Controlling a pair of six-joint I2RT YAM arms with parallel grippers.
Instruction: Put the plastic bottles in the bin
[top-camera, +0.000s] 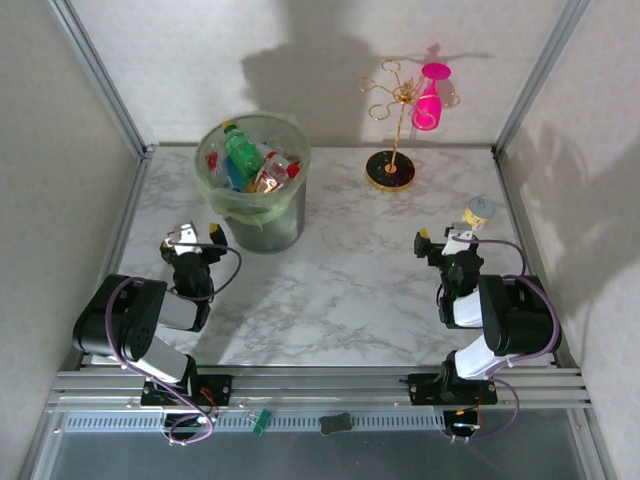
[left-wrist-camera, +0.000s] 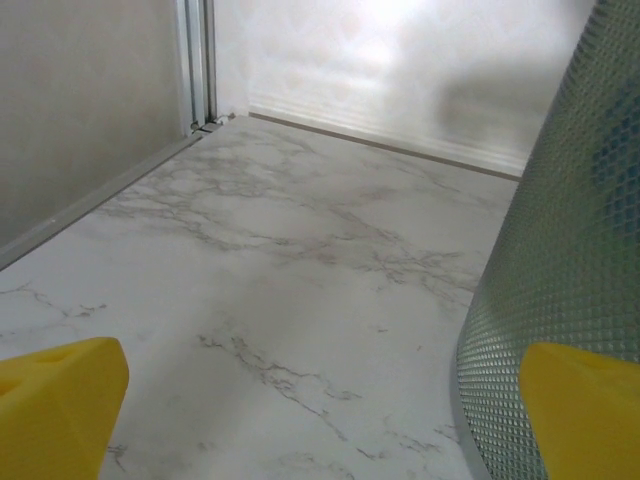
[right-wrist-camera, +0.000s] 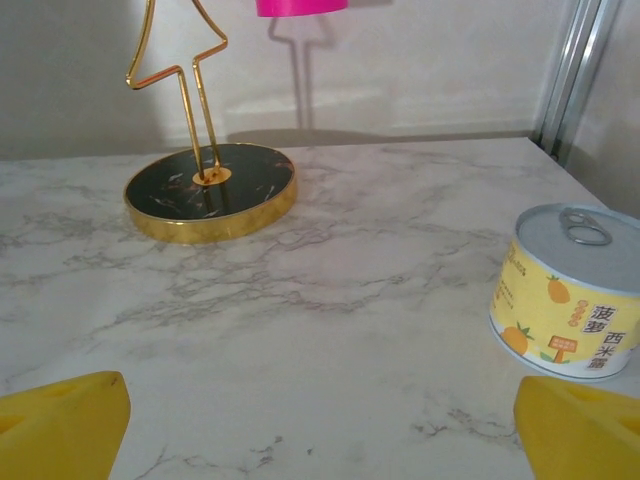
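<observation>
Both pairs of jaws gape empty, and with bottles heaped in the bin at the tabletop's far left, a careless swing of the left jaws just beside its wall could topple it.

You have two arms of rounded black joint housings and silver-grey links, with thin purple cables looping back behind each claw, and the left claw and right claw both end in blunt yellow fingertips.
</observation>
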